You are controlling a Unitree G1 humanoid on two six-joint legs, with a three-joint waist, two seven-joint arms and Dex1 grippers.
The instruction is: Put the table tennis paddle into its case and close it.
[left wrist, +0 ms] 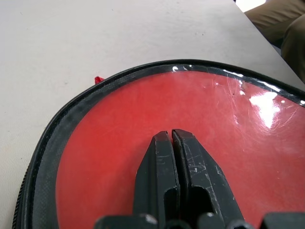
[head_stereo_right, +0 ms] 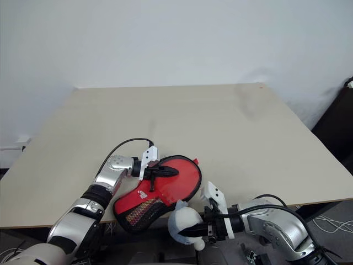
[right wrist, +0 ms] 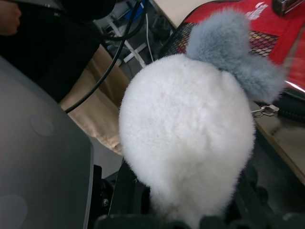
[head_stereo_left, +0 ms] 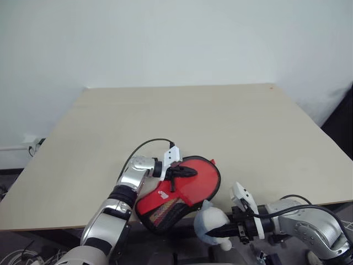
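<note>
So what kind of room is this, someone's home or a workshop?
Probably a lab or test room rather than a home: a plain light table stands against a bare white wall, loose cables trail beside it, and a red paddle case lies near the table's front edge.

A pale beige table (head_stereo_left: 231, 138) is spreading wide under the scene, backing onto a white wall at its twelve o'clock edge. The case (head_stereo_left: 179, 193) is lying directly on it at about six o'clock, its narrow meshed end hanging over the near edge and its round red end pointing toward two o'clock. A tiny red speck (head_stereo_left: 271, 87) is sitting at the one o'clock corner.
</note>
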